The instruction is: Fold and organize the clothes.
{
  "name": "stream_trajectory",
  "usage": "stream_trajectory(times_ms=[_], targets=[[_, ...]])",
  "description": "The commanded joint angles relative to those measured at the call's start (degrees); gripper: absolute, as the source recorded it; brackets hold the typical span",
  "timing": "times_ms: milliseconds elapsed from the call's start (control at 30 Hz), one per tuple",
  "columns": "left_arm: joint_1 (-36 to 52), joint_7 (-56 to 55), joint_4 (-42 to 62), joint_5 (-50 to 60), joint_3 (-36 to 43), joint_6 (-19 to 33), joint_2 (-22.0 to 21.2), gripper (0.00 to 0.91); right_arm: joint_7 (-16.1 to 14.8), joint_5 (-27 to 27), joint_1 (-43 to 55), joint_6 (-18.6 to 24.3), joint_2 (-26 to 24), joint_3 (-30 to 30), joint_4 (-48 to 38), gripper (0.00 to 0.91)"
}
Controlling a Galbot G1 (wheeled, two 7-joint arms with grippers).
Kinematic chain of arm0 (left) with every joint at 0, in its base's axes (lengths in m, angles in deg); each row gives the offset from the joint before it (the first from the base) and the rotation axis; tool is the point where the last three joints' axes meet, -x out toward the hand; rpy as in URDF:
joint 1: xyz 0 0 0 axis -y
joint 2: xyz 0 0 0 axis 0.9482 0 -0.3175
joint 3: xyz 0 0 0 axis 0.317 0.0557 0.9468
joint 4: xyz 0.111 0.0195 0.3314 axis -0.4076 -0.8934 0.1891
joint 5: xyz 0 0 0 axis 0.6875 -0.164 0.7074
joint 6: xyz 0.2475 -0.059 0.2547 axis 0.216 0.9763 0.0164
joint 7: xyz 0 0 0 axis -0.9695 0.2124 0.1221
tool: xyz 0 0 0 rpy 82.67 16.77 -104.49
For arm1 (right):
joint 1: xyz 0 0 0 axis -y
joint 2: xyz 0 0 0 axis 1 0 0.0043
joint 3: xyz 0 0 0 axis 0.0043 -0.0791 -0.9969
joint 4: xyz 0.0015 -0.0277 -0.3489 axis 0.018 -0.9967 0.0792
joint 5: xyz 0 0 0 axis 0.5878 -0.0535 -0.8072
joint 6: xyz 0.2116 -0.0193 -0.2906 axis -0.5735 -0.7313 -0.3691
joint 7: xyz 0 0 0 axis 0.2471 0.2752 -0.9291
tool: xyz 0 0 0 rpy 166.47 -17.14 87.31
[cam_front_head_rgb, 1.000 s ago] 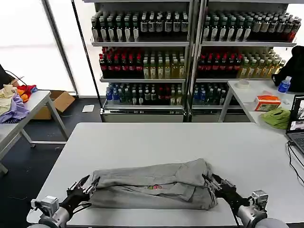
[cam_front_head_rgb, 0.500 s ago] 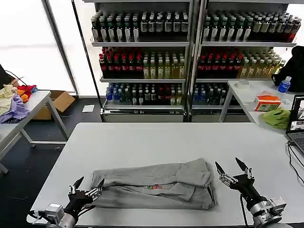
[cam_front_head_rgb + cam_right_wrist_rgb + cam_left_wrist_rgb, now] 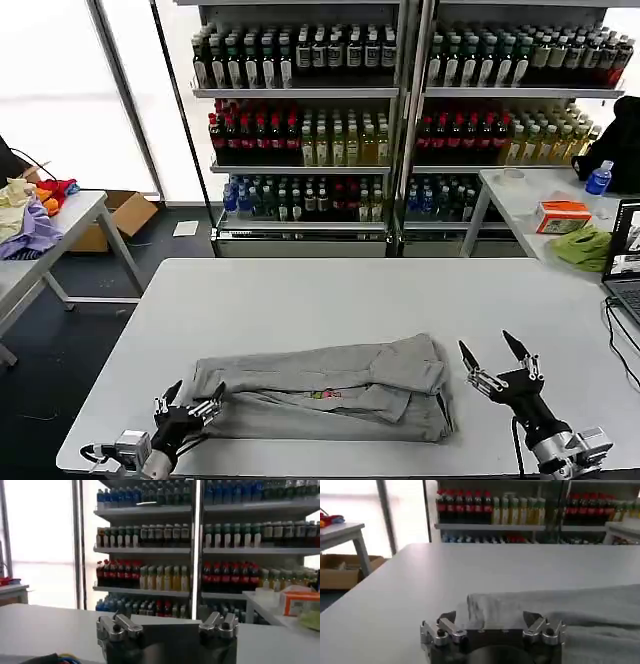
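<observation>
A light grey shirt [image 3: 330,388] with a small multicoloured print lies folded into a long band across the near part of the white table [image 3: 330,300]. My left gripper [image 3: 190,405] is open at the shirt's left end, low by the table's front edge. In the left wrist view the shirt [image 3: 570,612] lies right ahead of the left gripper [image 3: 492,622], with nothing between the fingers. My right gripper [image 3: 496,358] is open and raised a little to the right of the shirt's right end. In the right wrist view the right gripper [image 3: 167,624] is empty and faces the shelves.
Shelves of bottles [image 3: 400,110] stand behind the table. A side table at the right holds a green cloth [image 3: 583,246], an orange box [image 3: 562,214] and a laptop [image 3: 626,270]. A colourful fabric heap [image 3: 30,212] lies on a table at the left.
Only the right gripper has come off the shirt's end. The left one moved down a little. The right one rose and moved off to the right. The shirt stays put.
</observation>
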Motion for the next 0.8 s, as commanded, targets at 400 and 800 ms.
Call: stream_trajectory(times_ms=[400, 800], targets=[[1.2, 2.1, 3.2, -2.9, 2.1, -1.7, -2.5, 0.000, 0.0, 2.0, -1.3, 0.9, 0.2, 0.8, 1.0, 0.907], [1.9, 1.6, 4.7, -3.0, 1.6, -0.5, -4.5, 0.000, 0.1, 3.0, -1.3, 0.5, 0.3, 0.8, 1.1, 0.907]])
